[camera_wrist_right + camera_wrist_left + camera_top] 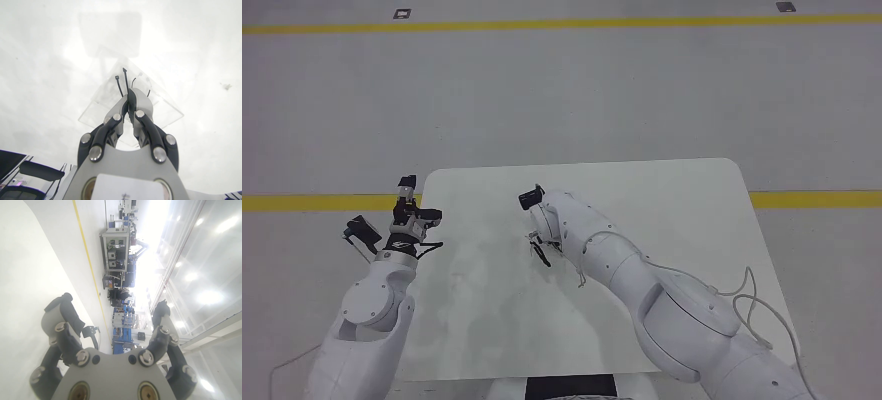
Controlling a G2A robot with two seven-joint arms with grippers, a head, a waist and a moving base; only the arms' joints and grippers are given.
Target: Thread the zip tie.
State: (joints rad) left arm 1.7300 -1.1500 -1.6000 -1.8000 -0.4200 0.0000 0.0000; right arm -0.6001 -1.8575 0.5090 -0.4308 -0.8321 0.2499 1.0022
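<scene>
You see white rounded arms [672,300] with thin cables [745,285]; the left gripper [114,301] and right gripper [128,93] have black fingers [70,313], silver screws [159,152].

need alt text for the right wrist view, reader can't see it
The right pincer is shut on a black zip tie, whose end sticks out past the tips. Another black strip shows beside it, over a clear sheet on the white table.

Bright overhead light, ceiling lights [209,297] flaring into glare, table [662,210] washed pale, wrist views bent at edges.
</scene>
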